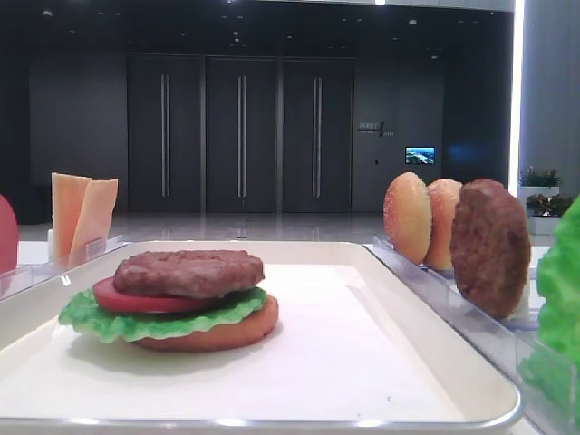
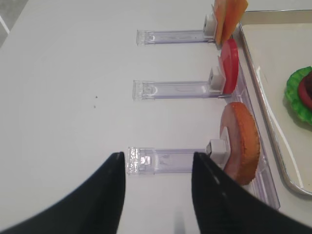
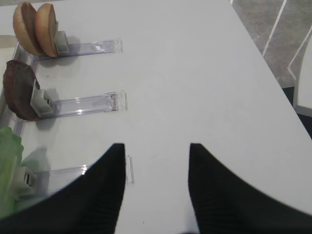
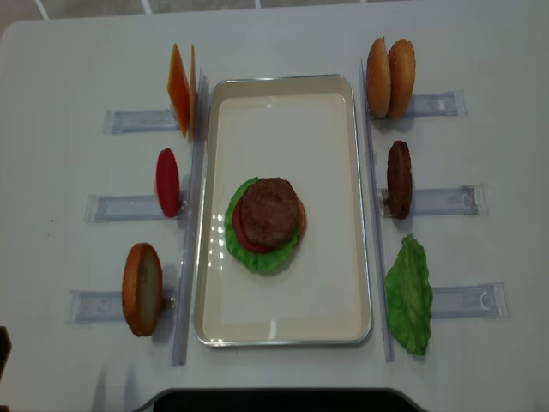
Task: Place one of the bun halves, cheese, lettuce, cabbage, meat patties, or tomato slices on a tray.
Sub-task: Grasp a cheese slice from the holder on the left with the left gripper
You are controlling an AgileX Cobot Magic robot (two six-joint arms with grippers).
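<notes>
Look at the bottom of the left wrist view first. Your left gripper (image 2: 156, 168) is partly open with nothing between its dark fingers (image 2: 109, 195). It hangs over the white table (image 2: 68, 97), just above the end of a clear rack (image 2: 165, 161). A bun half (image 2: 241, 144) stands on edge at the other end of that rack.

In the right wrist view, your right gripper (image 3: 156, 161) is partly open too, and it holds nothing. A bit of lettuce (image 3: 9, 165) shows at the left edge, beside its left finger.

Now go to the top-down view. The tray (image 4: 330, 318) fills the middle of the frame. In its middle sits a stack: a meat patty (image 4: 270, 210) on top, a tomato slice (image 4: 242, 238) peeking out under it, and a green leaf (image 4: 266, 257) under that. The low front view shows a flat bun base (image 1: 213, 335) at the very bottom of the stack.

Left of the tray, from the bottom up, you see the bun half, then a standing tomato slice (image 4: 168, 182), then the cheese (image 4: 180, 90) in the upper left. The two cheese slices stand on edge in their rack, right beside the tray rim.

Right of the tray, from the bottom up, you see the lettuce, a dark standing patty (image 4: 399, 178), and two bun halves (image 4: 390, 77) in the upper right.
</notes>
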